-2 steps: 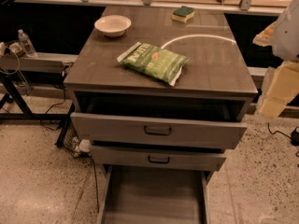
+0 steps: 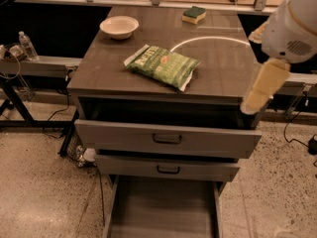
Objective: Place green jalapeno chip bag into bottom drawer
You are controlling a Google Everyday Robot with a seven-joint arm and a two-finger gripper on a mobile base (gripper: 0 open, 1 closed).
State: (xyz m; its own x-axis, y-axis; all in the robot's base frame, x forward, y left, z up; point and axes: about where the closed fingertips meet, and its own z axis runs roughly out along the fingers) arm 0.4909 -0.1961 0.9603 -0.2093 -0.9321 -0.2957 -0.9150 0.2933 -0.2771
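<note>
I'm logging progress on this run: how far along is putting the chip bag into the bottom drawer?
Done: the lowest grey cabinet drawer is pulled open. In hand: nothing. The cream gripper hangs by the right front corner of the grey-brown cabinet top, apart from the crinkly green chip bag lying on it. Left: grasp the bag, lower it, release it in the drawer.
</note>
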